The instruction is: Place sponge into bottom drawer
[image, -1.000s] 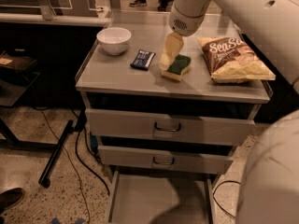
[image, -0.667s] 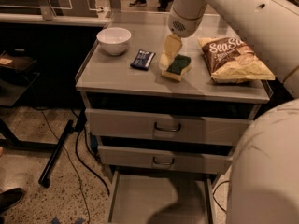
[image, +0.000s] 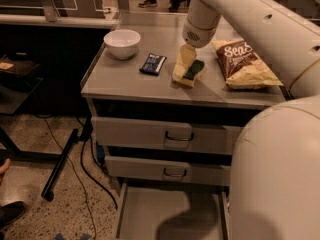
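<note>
The sponge [image: 194, 69], dark green on top with pale yellow foam beneath, lies on the cabinet top [image: 130, 81] near its middle. My gripper [image: 183, 68] hangs from the white arm and reaches down right at the sponge's left side, touching or nearly touching it. The bottom drawer [image: 150, 214] is pulled out below the two handled drawers, and its flat grey floor shows, partly in the arm's shadow.
A white bowl [image: 122, 43] stands at the back left of the top. A dark blue snack wrapper [image: 153, 63] lies left of the sponge. A chip bag [image: 244, 64] lies to its right. My arm's bulky white body [image: 275, 174] fills the lower right. Cables trail on the floor [image: 65, 159].
The gripper and sponge stay in about the same place on the top. The near part of my arm has swung further into the lower right of the view.
</note>
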